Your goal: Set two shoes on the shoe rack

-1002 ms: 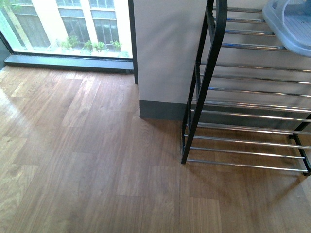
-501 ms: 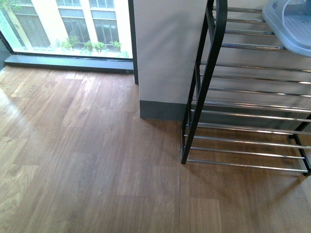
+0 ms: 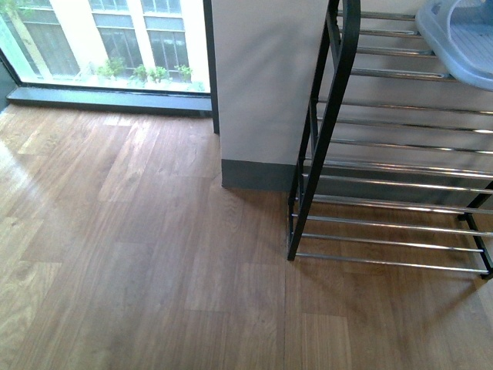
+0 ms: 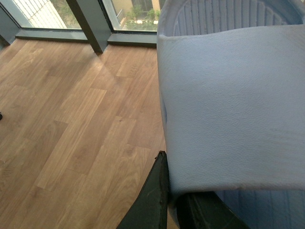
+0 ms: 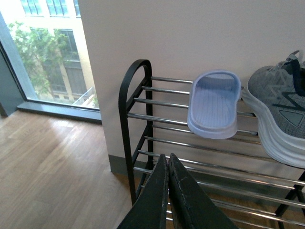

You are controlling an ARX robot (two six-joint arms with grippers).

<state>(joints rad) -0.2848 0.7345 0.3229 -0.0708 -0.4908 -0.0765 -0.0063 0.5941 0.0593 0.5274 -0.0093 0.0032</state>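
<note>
My left gripper (image 4: 171, 193) is shut on the strap of a pale blue slide (image 4: 228, 105), which it holds above the wooden floor and which fills most of the left wrist view. The black shoe rack (image 5: 135, 95) stands against the wall. On its top bars lie a second pale blue slide (image 5: 214, 102) and, beside it, a grey knit sneaker (image 5: 279, 112) with a white sole. My right gripper (image 5: 167, 160) is shut on nothing, in front of the rack's lower tiers. In the front view a pale blue slide (image 3: 462, 38) shows over the rack's (image 3: 331, 116) upper bars; neither arm appears there.
Brown wooden floor (image 3: 139, 254) stretches to the left of the rack. A white wall corner with a grey skirting (image 3: 258, 173) stands beside the rack's left post. Floor-to-ceiling windows (image 3: 108, 38) run along the far left.
</note>
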